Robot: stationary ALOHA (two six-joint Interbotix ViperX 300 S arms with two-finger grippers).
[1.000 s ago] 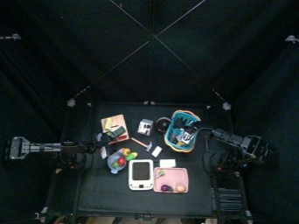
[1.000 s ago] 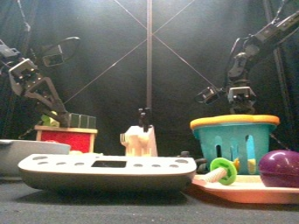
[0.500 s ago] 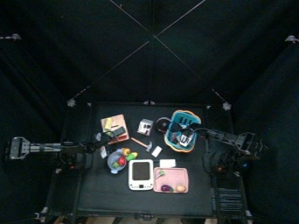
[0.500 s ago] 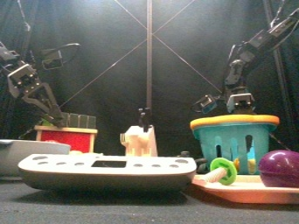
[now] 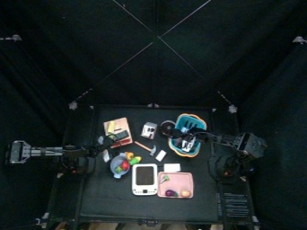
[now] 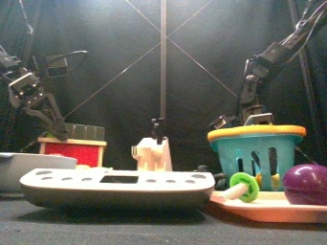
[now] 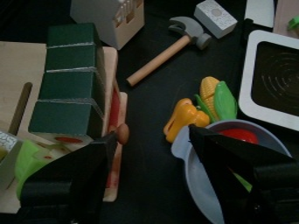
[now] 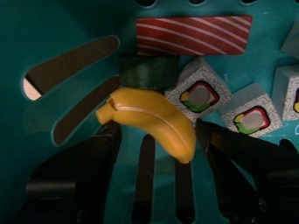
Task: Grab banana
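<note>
The banana (image 8: 152, 118), small, curved and yellow, lies on the slotted floor of the teal basket (image 8: 59, 44). My right gripper (image 8: 158, 133) is down inside that basket, open, with one jaw on each side of the banana; whether they touch it I cannot tell. In the front view the right gripper (image 6: 250, 119) dips behind the basket's orange rim (image 6: 258, 131), and the banana shows through the basket's slots. From above, the right gripper (image 5: 186, 135) sits over the basket (image 5: 192, 121). My left gripper (image 7: 152, 144) hangs open over the table's left side, holding nothing.
Toy sushi pieces (image 8: 198, 96) and a red-striped piece (image 8: 193, 33) lie beside the banana. Under the left gripper are a wooden tray of green blocks (image 7: 68, 96), a toy hammer (image 7: 170, 52), corn (image 7: 211, 94) and a grey bowl (image 7: 193, 166). A white toy cooktop stands at the front.
The right gripper has come down from above the basket's rim into the basket. The left arm has stayed where it was.
</note>
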